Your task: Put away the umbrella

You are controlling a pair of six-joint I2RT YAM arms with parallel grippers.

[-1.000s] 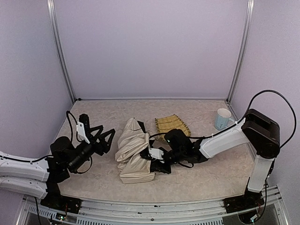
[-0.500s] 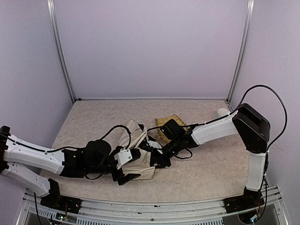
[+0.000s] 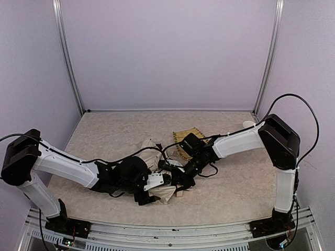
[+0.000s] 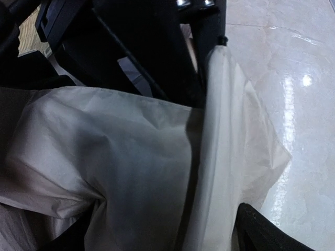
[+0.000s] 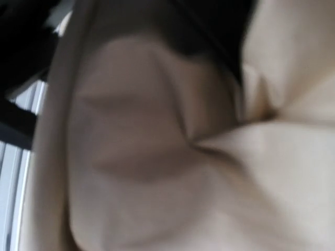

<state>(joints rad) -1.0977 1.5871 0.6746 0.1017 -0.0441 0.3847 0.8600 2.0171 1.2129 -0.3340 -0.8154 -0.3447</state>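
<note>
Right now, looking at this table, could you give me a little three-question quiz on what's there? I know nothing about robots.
1. True or false: the umbrella stands open with its canopy spread.
2. What lies just beyond the umbrella? A) woven tray B) book C) plate
3. What pale thing peeks out from behind the right arm?
Key: 1 false, it lies collapsed; 2 A; 3 a cup.

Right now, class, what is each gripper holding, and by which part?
Right gripper seems to pinch the umbrella by its handle; left gripper straddles the fabric, jaws open.
</note>
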